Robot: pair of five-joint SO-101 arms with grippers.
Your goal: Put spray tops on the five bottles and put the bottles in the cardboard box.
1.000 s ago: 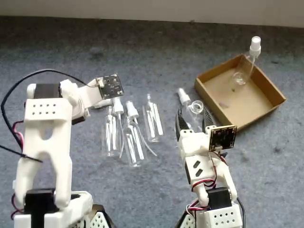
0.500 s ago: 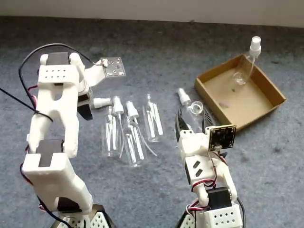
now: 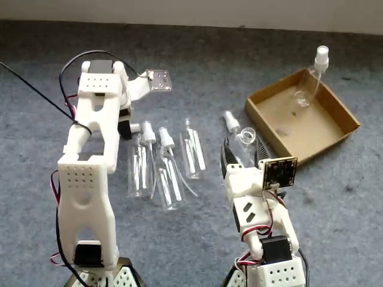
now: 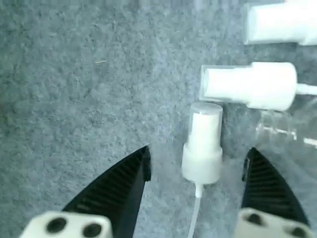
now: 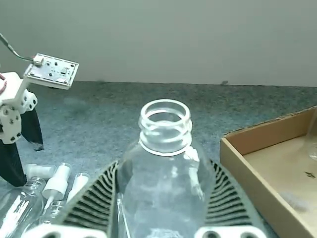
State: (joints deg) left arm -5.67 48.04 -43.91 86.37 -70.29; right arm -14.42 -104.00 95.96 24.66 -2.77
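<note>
Spray top (image 4: pixel 202 148), loose on the grey carpet (image 3: pixel 119 54), is being straddled by the left gripper (image 4: pixel 198 151), jaws spread wide and not touching it. An uncapped bottle (image 5: pixel 166 139) is being gripped upright by the right gripper (image 5: pixel 163 171), jaws closed on its sides. Three bottles (image 3: pixel 167 173) are lying between the arms. In the cardboard box (image 3: pixel 341 128), well apart, one capped bottle (image 3: pixel 308 89) is leaning on the far wall.

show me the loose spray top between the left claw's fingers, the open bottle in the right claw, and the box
spray top (image 4: pixel 203 144): left wrist view, on its white body
bottle (image 5: pixel 165 126): right wrist view, on its neck
box (image 3: pixel 281 116): high view, on its bare floor
</note>
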